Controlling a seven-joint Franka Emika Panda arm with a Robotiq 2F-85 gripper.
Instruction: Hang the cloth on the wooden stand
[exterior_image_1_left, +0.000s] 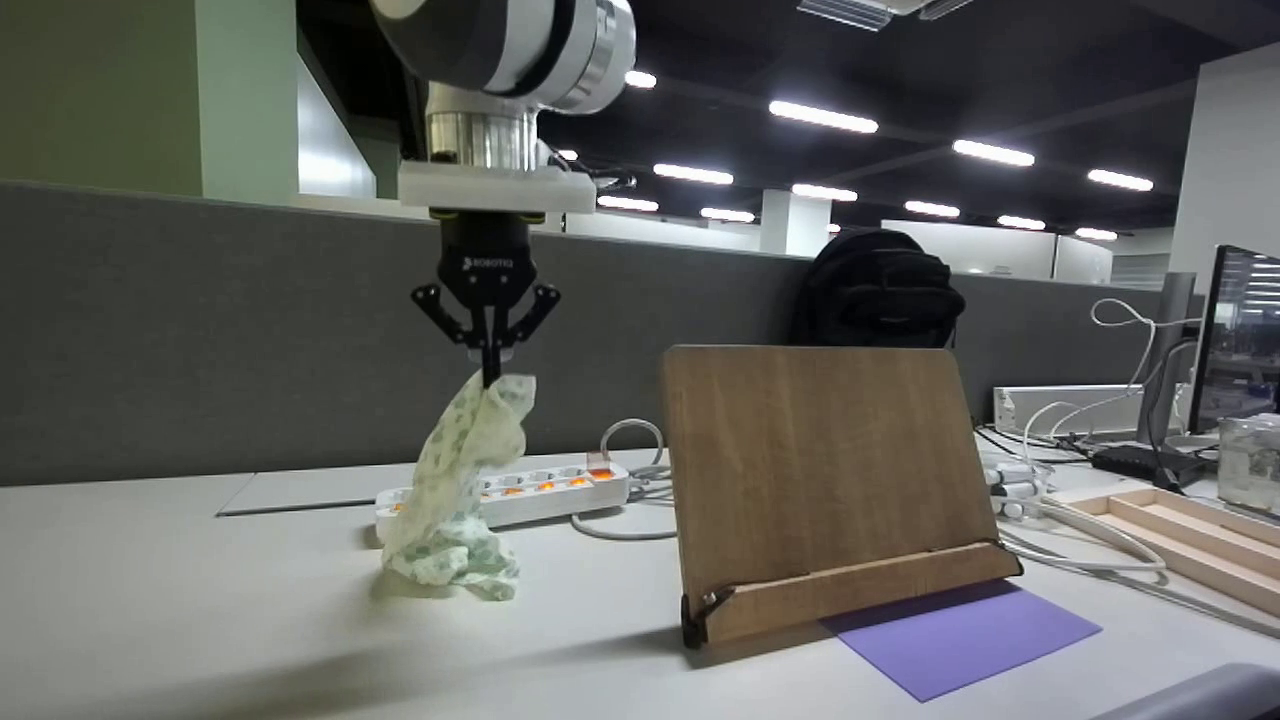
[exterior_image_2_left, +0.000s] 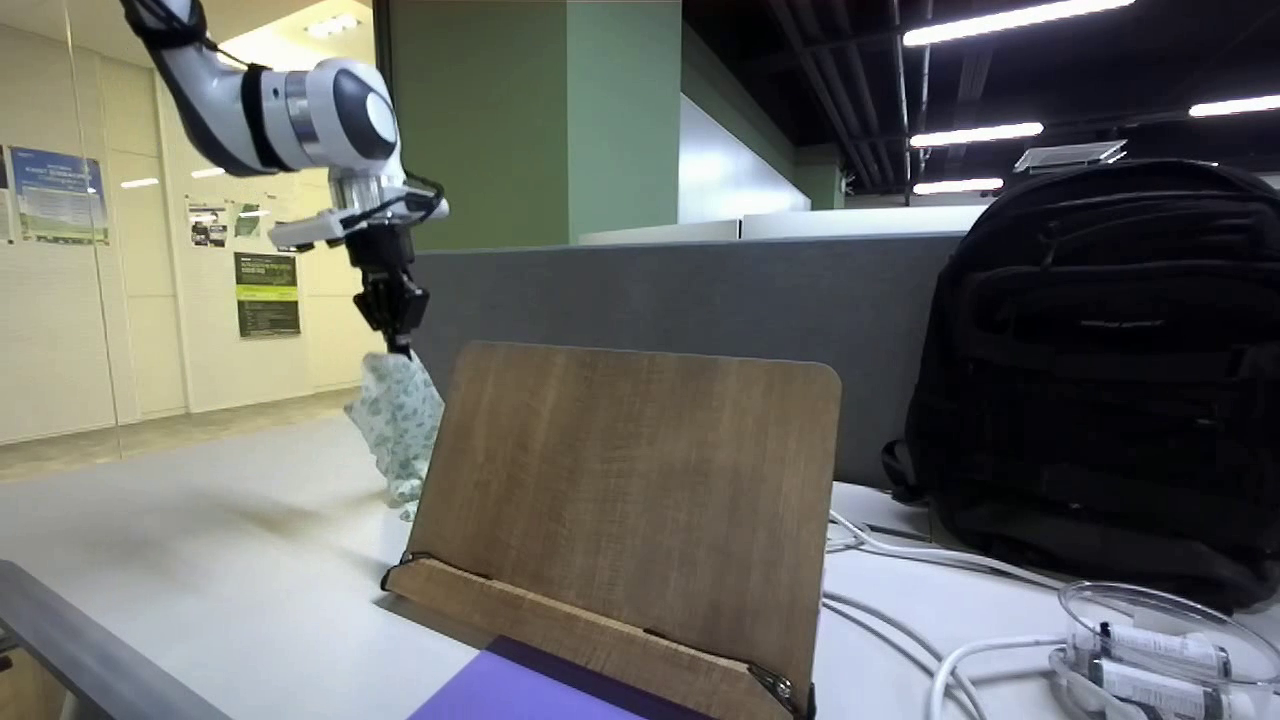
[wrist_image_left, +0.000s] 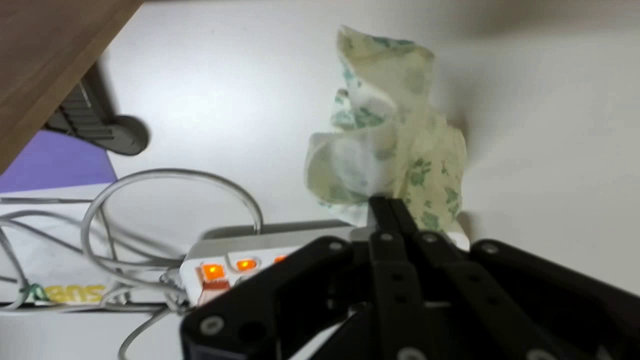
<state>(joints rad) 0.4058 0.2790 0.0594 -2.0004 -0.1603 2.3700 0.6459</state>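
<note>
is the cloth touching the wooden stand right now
Apart. An exterior view shows a plain gap, with tabletop visible between the cloth and the wooden stand.

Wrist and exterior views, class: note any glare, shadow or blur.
Wrist view: green-print cloth blurred, a bright glare patch on the white tabletop; both exterior views: ceiling lights blown out to white, soft shadows on the white tabletop.
</note>
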